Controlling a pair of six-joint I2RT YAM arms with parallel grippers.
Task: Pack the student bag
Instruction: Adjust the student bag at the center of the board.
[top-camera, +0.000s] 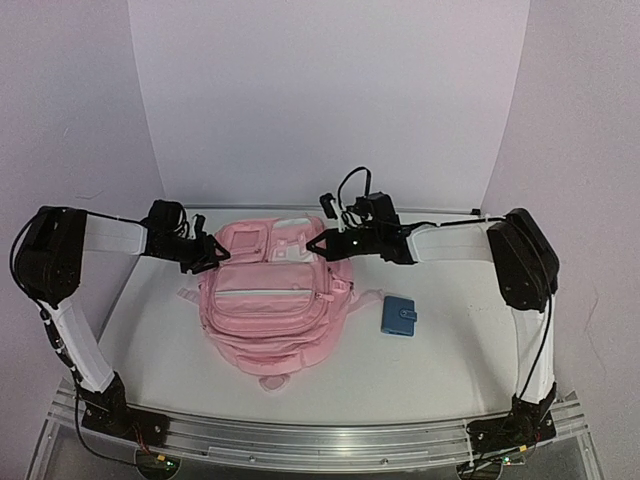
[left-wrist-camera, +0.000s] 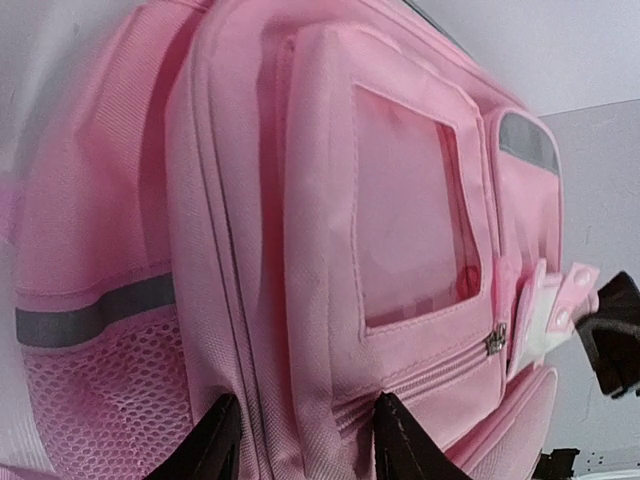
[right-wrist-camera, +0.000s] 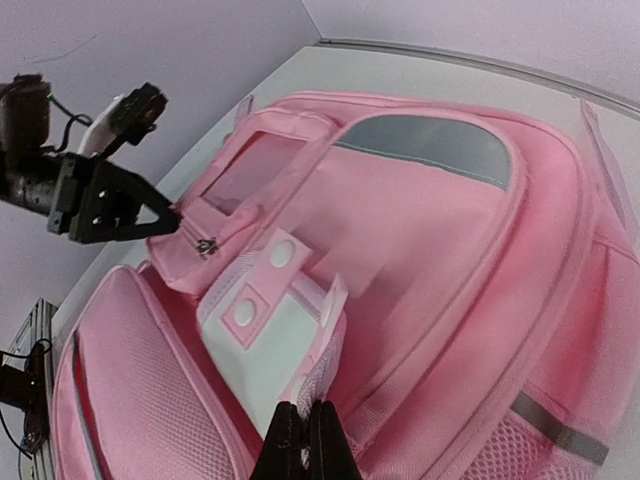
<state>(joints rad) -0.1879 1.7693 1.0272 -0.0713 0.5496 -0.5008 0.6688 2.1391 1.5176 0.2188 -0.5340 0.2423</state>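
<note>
Presently: student bag (top-camera: 268, 305), pink, lying front side up at the middle of the table (top-camera: 450, 370), with a gripper at each far corner.

Item one, left gripper (top-camera: 211, 254): at the bag's far left corner, its claw wide; in the left wrist view the two dark fingers (left-wrist-camera: 212, 445) stand well apart with a fold of pink fabric between them, below the window pocket (left-wrist-camera: 410, 220). Item two, right gripper (top-camera: 322, 245): at the far right corner, its claw narrow; in the right wrist view the fingers (right-wrist-camera: 285, 450) are all but closed at the edge of the pocket beside the white flap with two snaps (right-wrist-camera: 262, 300); whether fabric is nipped cannot be told. Item three, small blue case (top-camera: 399, 315): flat on the table just beside the bag's right side, apart from both grippers.
</note>
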